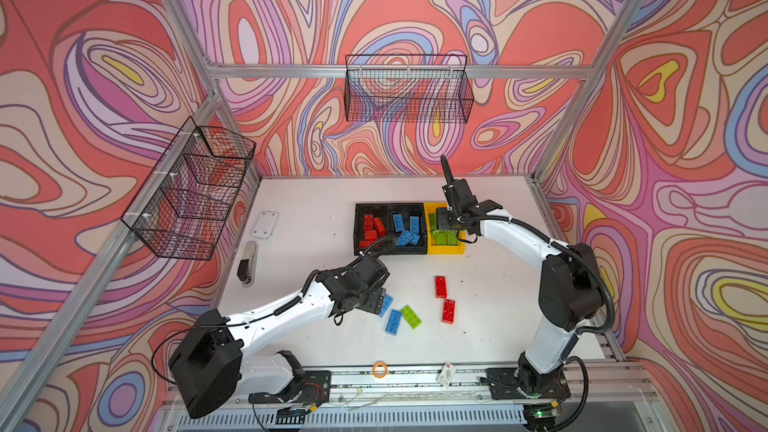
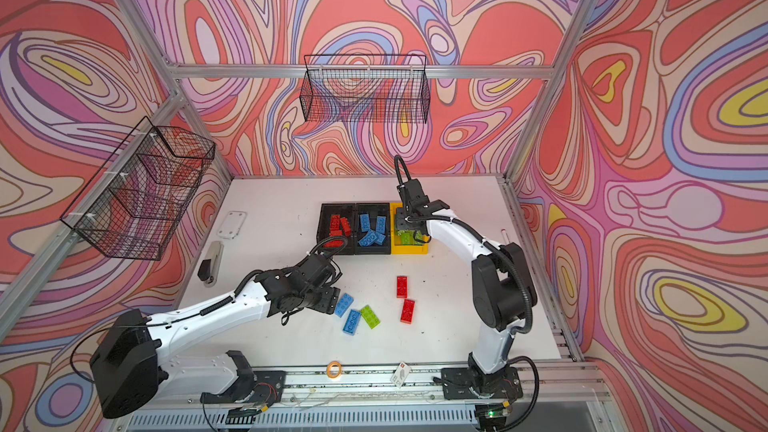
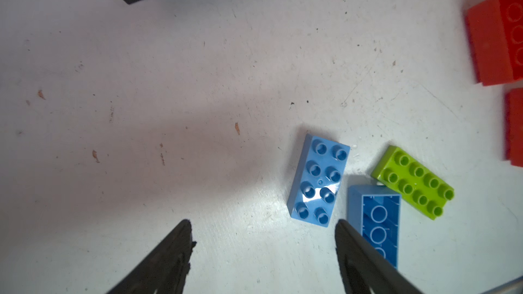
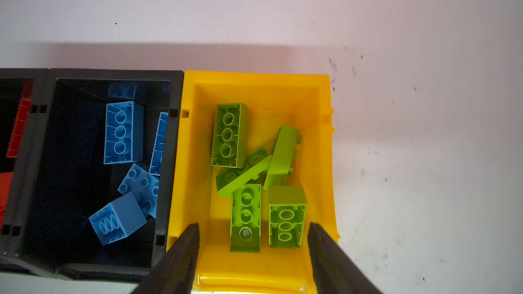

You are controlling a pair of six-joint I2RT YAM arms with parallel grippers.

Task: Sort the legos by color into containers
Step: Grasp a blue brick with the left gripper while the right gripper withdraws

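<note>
Three containers stand in a row at the table's back: a black one with red legos, a black one with blue legos, and a yellow one holding several lime green legos. My right gripper hangs open over the yellow container, with nothing between its fingers. Loose on the table lie two blue legos, one green and two red. My left gripper is open and empty, low over the table just beside the studs-up blue lego.
A stapler and a white plate lie at the table's left. A tape roll and a tag sit on the front rail. Wire baskets hang on the back wall and the left wall.
</note>
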